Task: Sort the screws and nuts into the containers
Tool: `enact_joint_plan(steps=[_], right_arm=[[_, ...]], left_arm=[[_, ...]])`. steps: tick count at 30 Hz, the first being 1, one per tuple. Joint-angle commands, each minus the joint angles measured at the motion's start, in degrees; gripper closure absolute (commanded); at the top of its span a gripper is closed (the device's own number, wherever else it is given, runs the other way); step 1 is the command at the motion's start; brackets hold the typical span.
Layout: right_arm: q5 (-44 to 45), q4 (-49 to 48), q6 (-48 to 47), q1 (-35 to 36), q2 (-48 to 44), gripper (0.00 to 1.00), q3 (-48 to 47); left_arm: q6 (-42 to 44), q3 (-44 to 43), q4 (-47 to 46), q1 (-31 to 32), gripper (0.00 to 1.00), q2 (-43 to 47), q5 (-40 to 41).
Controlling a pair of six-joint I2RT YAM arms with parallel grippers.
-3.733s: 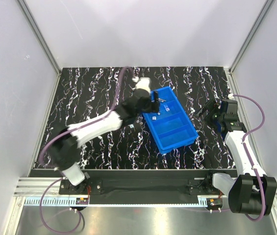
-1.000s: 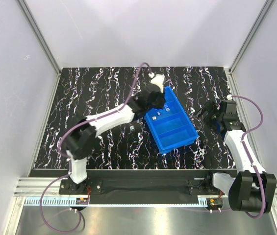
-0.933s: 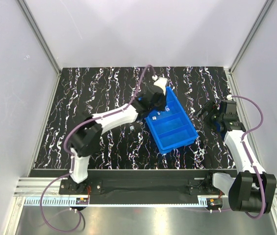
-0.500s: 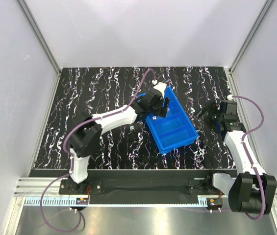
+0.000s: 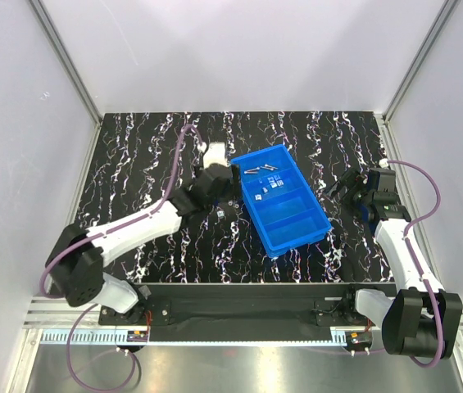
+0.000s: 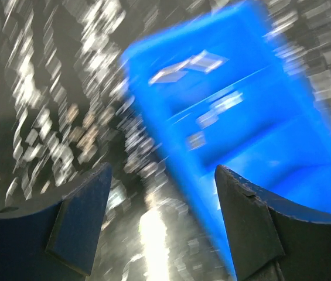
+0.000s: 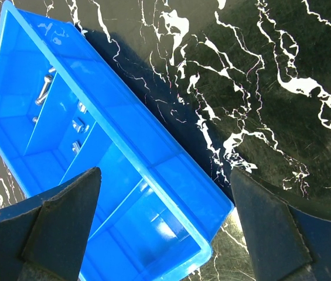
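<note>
The bright blue tray (image 5: pixel 295 232) lies slanted on the black marbled table, right of centre. A few slender screws (image 5: pixel 260 170) lie in its far compartment, and several stubby nuts (image 5: pixel 270 187) lie in the second one. My left gripper (image 5: pixel 233 180) is open and empty, over the table just left of the tray's far end. Its wrist view is motion-blurred and shows the tray (image 6: pixel 282 134) ahead. My right gripper (image 5: pixel 347 185) is open and empty, right of the tray. Its view shows the tray (image 7: pixel 147 152), screws (image 7: pixel 43 91) and nuts (image 7: pixel 78 126).
A small pale bit (image 5: pixel 220 212) lies on the table left of the tray; I cannot tell what it is. Grey walls with aluminium posts (image 5: pixel 67 65) close in the table on three sides. The tray's two near compartments hold nothing.
My left gripper has pulled back from over the tray's far compartment, leftward and nearer, to the table beside the tray. Screws now show in that compartment. The right arm has not moved.
</note>
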State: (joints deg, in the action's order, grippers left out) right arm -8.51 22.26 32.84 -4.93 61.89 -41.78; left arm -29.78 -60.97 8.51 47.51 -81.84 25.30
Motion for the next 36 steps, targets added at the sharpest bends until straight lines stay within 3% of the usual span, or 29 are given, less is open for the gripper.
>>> enact_joint_plan(steps=[1,3,11,16,21,36], right_arm=[[-1.4,-2.1,-0.1,0.2,-0.3,0.00,0.5],[-1.6,-2.2,-0.1,0.2,-0.2,0.00,0.6],[-0.9,-1.6,-0.8,0.3,-0.5,0.00,0.6],[-0.7,-1.7,-0.8,0.2,-0.1,0.00,0.6],[-0.1,-1.0,-1.2,0.3,0.6,0.00,-0.2],[0.2,-0.8,-0.9,0.2,2.0,0.00,-1.0]], left_arm=[[-6.2,4.0,4.1,-0.4,0.23,-3.8,6.2],[-4.6,5.1,1.4,-0.4,0.23,-4.9,3.5],[18.4,10.9,-11.1,-6.2,0.23,-5.9,-12.5],[26.6,9.6,-12.3,-11.5,0.24,-8.5,-25.0],[33.9,5.4,-5.4,-11.9,0.27,-14.1,-32.8],[35.6,5.9,-4.1,-11.9,0.32,-19.2,-34.6]])
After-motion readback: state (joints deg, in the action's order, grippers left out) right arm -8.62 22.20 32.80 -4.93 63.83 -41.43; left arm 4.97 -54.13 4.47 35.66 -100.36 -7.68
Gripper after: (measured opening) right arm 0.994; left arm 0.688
